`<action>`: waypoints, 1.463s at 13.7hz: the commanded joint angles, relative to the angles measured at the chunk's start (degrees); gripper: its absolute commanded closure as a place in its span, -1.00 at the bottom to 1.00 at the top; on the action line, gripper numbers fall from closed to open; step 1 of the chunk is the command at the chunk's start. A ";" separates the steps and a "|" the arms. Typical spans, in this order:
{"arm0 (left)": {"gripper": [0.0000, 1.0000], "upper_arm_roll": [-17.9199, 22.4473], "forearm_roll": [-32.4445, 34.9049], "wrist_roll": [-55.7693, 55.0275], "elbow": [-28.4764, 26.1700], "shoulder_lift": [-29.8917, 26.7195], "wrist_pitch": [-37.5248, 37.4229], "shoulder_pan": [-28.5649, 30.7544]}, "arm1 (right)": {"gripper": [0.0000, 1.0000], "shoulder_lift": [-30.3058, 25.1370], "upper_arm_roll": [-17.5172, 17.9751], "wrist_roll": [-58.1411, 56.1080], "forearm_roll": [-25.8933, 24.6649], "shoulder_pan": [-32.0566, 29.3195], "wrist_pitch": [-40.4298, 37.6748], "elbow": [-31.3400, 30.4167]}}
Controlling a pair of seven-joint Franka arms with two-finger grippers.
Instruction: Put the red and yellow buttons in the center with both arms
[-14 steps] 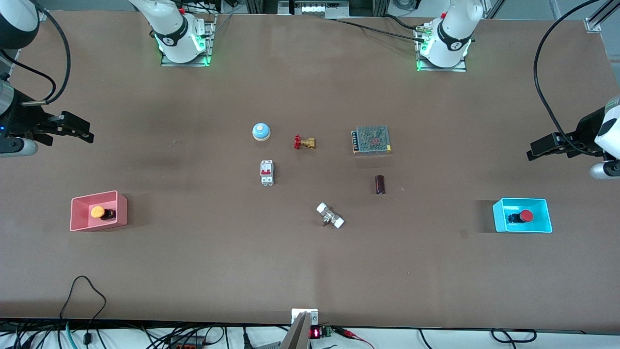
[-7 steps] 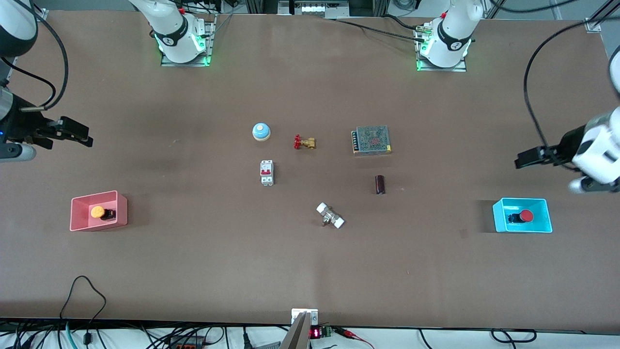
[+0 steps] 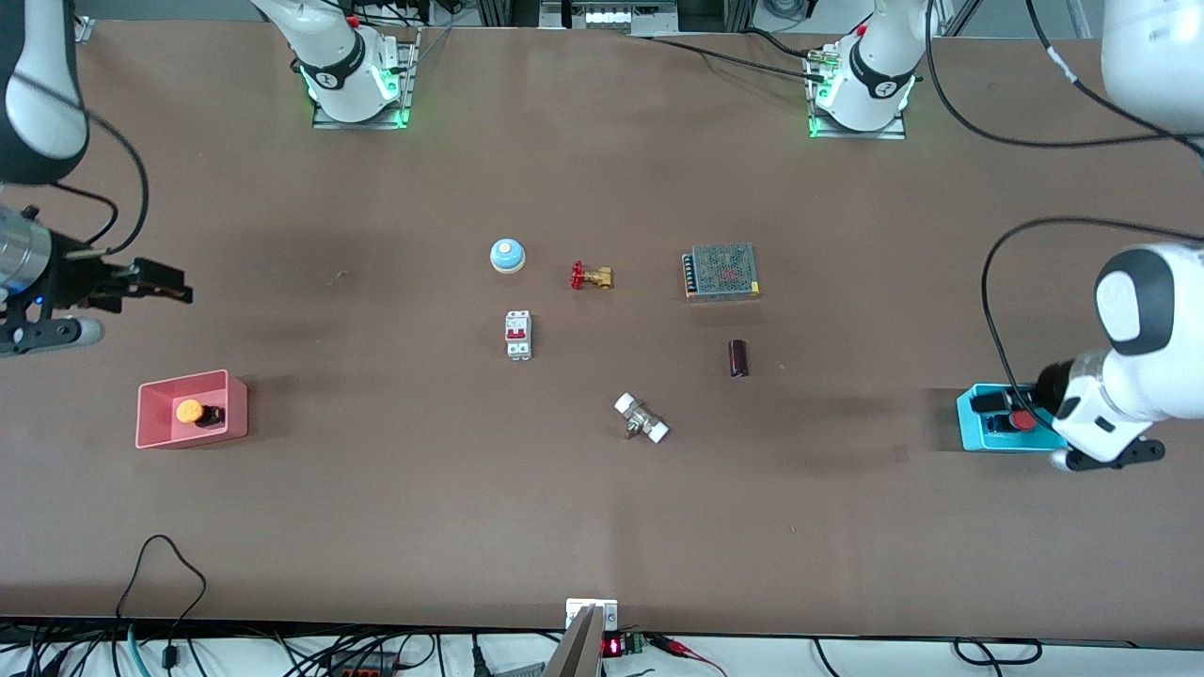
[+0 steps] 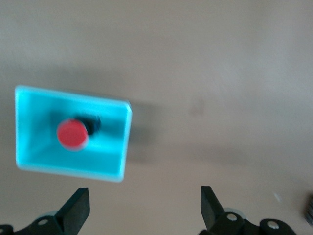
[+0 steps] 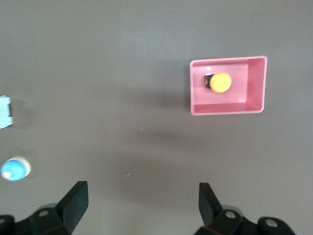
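The red button [image 3: 1023, 420] lies in the cyan bin [image 3: 969, 428] at the left arm's end of the table. My left gripper [image 3: 988, 403] hangs open over that bin; in the left wrist view the red button [image 4: 72, 134] sits in the cyan bin [image 4: 124, 142], off to one side of the open gripper [image 4: 145, 205]. The yellow button [image 3: 191, 411] lies in the pink bin [image 3: 235, 414] at the right arm's end. My right gripper [image 3: 174, 287] is open and empty over bare table near that bin. The right wrist view shows the yellow button [image 5: 220, 82], the pink bin [image 5: 227, 108] and the gripper [image 5: 142, 198].
Round the bare brown center [image 3: 621, 348] lie a blue-and-white dome [image 3: 507, 255], a brass valve with a red handwheel [image 3: 591, 276], a metal mesh box [image 3: 722, 272], a white breaker [image 3: 518, 335], a dark cylinder [image 3: 738, 358] and a white-ended fitting [image 3: 641, 418].
My left arm has swung toward the front camera and brought its gripper over the cyan bin. My right gripper has shifted slightly toward the pink bin. The buttons have not moved.
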 commanded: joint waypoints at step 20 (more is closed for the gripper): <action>-1.00 -0.08 0.52 16.27 2.10 10.89 4.01 6.23 | -1.00 21.59 4.91 -11.91 -9.95 -9.23 38.76 -3.25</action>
